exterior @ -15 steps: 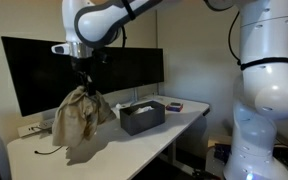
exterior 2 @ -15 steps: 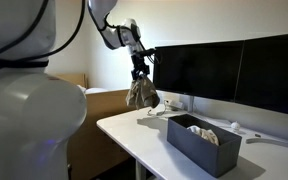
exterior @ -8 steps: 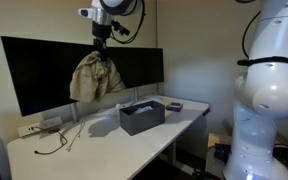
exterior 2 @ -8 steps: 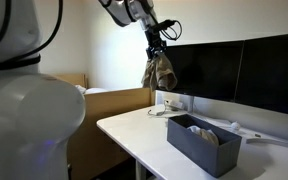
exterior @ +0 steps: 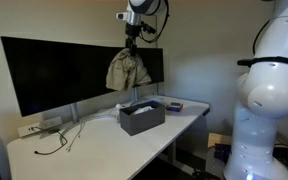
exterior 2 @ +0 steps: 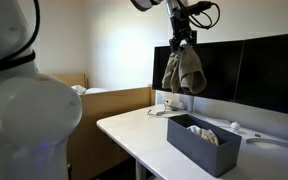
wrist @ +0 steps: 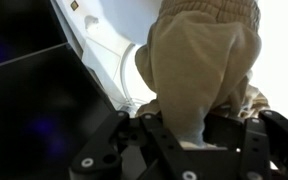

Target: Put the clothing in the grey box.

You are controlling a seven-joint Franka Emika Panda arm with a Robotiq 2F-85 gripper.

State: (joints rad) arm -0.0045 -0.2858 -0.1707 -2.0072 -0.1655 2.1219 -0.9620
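A tan piece of clothing (exterior: 128, 70) hangs bunched from my gripper (exterior: 132, 42), high above the white desk. It also shows in an exterior view (exterior 2: 183, 70) under the gripper (exterior 2: 185, 42), and fills the wrist view (wrist: 199, 60). The gripper (wrist: 189, 130) is shut on its top. The grey box (exterior: 142, 116) stands on the desk below and slightly to the side of the clothing, and it shows in the exterior view (exterior 2: 202, 143) with something pale inside.
Black monitors (exterior: 54, 70) stand along the back of the white desk (exterior: 94, 140). Cables (exterior: 59, 138) lie on the desk near its end. A small dark item (exterior: 174, 105) lies beside the box. The robot's white base (exterior: 264, 164) stands off the desk's end.
The gripper has lifted the clothing off the desk and carried it up and sideways along the monitors, to a spot nearly over the grey box.
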